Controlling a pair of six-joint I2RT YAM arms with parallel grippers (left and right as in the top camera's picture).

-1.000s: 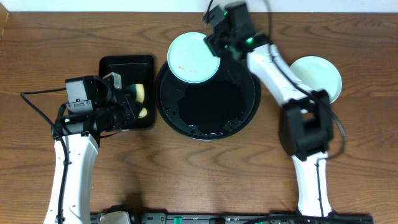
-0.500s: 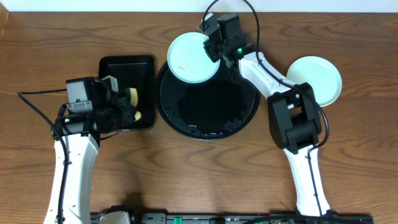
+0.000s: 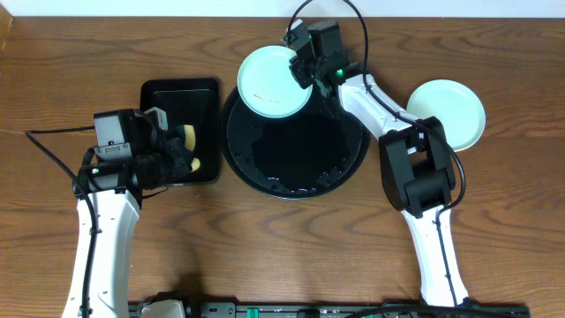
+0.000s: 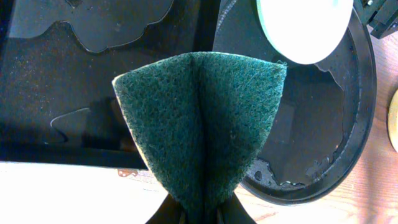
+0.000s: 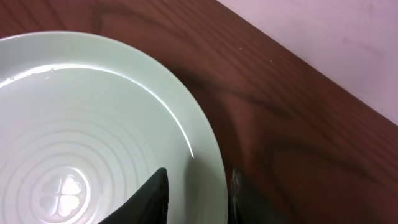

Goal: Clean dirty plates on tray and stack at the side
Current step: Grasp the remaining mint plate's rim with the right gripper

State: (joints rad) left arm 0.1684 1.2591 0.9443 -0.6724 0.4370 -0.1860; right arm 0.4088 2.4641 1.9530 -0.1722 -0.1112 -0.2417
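A mint-green plate with a small orange-brown smear lies over the far left rim of the round black tray. My right gripper is closing on its right rim; in the right wrist view the fingers straddle the plate's edge. My left gripper is shut on a folded green scouring sponge above the rectangular tray. The plate and round tray also show in the left wrist view. Another pale plate sits on the table at the right.
A smaller rectangular black tray stands left of the round tray and holds some liquid. The round tray's floor is wet. My right arm's links reach across the table's right side.
One second ago the right arm's elbow swung in and the gripper settled on the plate's rim. The right gripper is still closing. The left arm is still.
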